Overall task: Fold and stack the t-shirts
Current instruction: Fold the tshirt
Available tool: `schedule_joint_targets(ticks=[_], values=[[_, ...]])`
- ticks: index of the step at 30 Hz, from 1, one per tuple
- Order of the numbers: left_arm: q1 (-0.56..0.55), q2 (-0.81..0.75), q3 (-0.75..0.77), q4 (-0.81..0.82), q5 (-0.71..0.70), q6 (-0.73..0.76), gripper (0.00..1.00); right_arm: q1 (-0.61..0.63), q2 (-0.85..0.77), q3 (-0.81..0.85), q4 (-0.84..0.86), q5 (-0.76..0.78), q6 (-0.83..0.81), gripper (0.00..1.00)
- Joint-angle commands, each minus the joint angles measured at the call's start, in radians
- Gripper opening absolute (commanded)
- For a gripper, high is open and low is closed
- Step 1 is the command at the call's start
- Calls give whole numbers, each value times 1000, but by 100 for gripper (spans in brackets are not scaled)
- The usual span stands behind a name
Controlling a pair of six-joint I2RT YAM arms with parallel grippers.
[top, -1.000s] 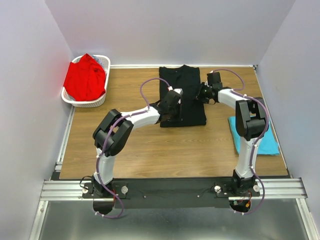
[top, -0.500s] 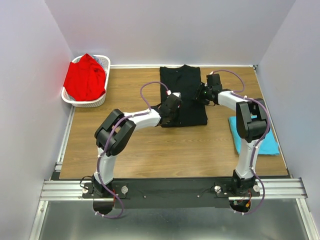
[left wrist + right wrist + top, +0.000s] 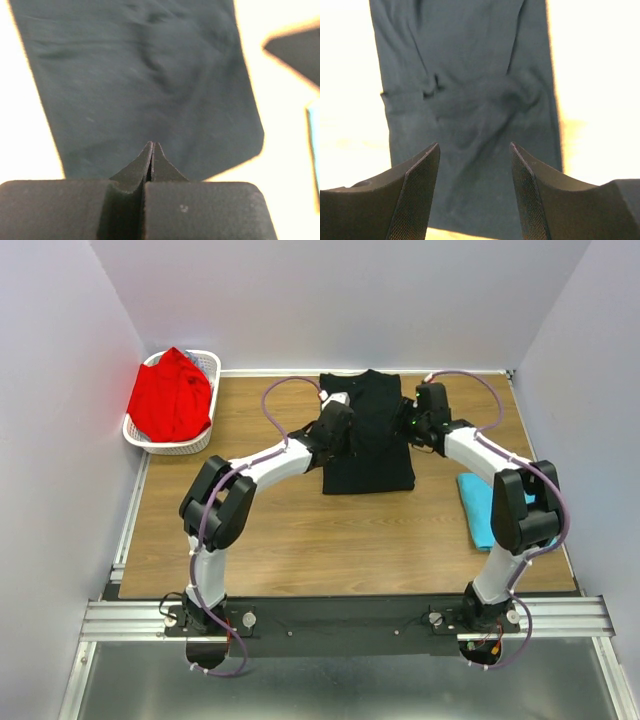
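A black t-shirt (image 3: 367, 435) lies folded into a long strip at the middle back of the table; it also shows in the left wrist view (image 3: 145, 75) and the right wrist view (image 3: 470, 100). My left gripper (image 3: 330, 432) hovers at the strip's left edge, shut and empty (image 3: 152, 145). My right gripper (image 3: 408, 425) hovers at the strip's right edge, open and empty (image 3: 475, 147). A turquoise t-shirt (image 3: 485, 510) lies folded at the right, partly hidden by the right arm. A red t-shirt (image 3: 170, 395) is heaped in the basket.
A white lattice basket (image 3: 190, 445) stands at the back left corner. Grey walls close the table on three sides. A metal rail (image 3: 340, 615) with the arm bases runs along the near edge. Bare wooden table (image 3: 330, 540) lies in front of the black shirt.
Both grippers have risen, and the left one has moved back toward the far part of the black shirt. The right arm has moved further over the turquoise shirt, hiding more of it. The black shirt lies where it was.
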Motion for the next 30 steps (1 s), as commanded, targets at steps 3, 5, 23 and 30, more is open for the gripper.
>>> schedule_joint_targets(ticks=[3, 5, 23, 30], values=[[37, 99, 3, -24, -28, -20, 0, 75, 34, -103, -47, 120, 6, 64], [39, 108, -30, -9, -19, -23, 0, 77, 36, -153, -49, 130, 18, 64], [30, -96, -414, 71, 8, -155, 0, 146, -228, -532, -51, 80, 95, 61], [-6, -261, -604, 86, 35, -201, 0, 201, -432, -693, -101, -9, 179, 61]])
